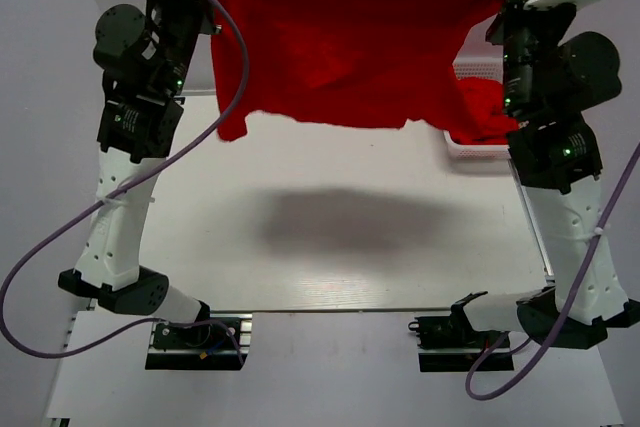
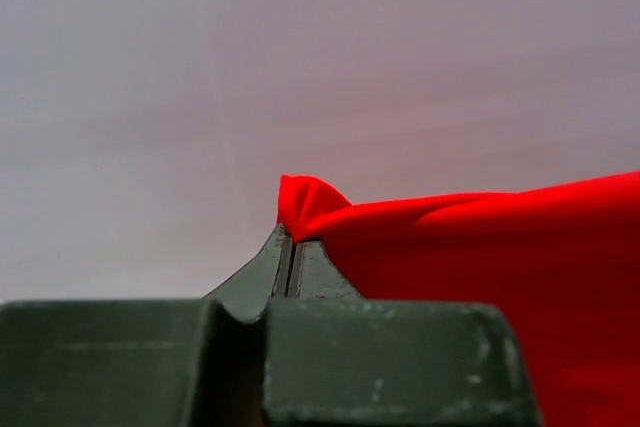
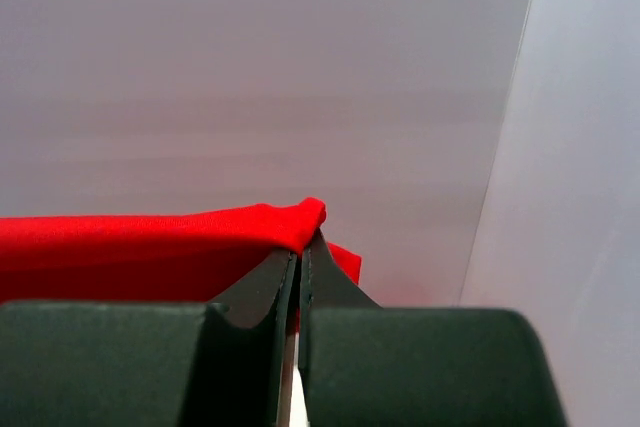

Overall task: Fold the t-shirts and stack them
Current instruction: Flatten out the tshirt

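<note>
Above the table point(image 1: 350, 267), left tool point(image 2: 290, 247) and right tool point(image 3: 303, 249) raised high, both clamped on t-shirt point(image 1: 350, 37) corners

High view from six o'clock facing twelve over white bench point(image 1: 400, 277), wrist views close-up, all sharing bright red cloth t-shirt point(image 1: 350, 37)

Two arms on show, the left arm point(image 1: 120, 217) and the right arm point(image 1: 570, 237), built alike: white lower links, chunky black joint housings above, small green lights glowing on them. Lilac cables point(image 1: 245, 57) loop off each one. Black bases point(image 1: 195, 340) sit at seven and five o'clock on metal mounting plates. Up close, the left gripper's fingers point(image 2: 262, 272) are dark grey, matte and lightly scuffed, and the right gripper's fingers point(image 3: 268, 282) match.
</note>
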`<control>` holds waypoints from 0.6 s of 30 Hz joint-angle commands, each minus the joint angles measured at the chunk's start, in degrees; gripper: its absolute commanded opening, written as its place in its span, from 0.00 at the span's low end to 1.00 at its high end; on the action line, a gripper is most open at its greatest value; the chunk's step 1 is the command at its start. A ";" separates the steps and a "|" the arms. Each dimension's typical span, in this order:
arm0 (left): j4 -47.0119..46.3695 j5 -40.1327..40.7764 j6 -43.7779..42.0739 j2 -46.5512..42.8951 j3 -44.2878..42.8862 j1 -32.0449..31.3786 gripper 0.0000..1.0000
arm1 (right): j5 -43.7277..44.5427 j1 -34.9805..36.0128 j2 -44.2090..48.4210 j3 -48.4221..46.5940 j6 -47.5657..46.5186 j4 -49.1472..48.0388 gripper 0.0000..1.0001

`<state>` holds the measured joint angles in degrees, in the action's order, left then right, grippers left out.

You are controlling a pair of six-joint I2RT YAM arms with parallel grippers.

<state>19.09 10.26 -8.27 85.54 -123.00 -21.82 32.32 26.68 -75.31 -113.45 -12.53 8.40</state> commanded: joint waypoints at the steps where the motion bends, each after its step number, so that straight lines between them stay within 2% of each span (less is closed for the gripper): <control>1: -1.16 -1.45 -4.38 -2.82 -1.80 0.73 0.00 | 0.64 -0.48 4.02 -4.67 -3.55 -4.18 0.00; 7: -0.02 -9.89 -4.38 -11.43 2.84 0.73 0.00 | -7.43 -0.49 10.09 -3.37 -1.62 -0.24 0.00; 13: 0.23 -9.91 -4.38 -18.20 6.90 0.73 0.00 | -20.43 -0.75 19.12 4.02 4.18 4.60 0.00; 18: 2.35 -5.89 -3.77 -18.74 6.90 0.73 0.00 | -22.03 -0.75 23.36 12.09 6.56 4.60 0.00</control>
<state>20.18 -2.00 -11.14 66.50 -116.18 -21.87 9.69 26.70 -53.39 -104.92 -7.70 14.63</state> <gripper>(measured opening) 0.024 0.012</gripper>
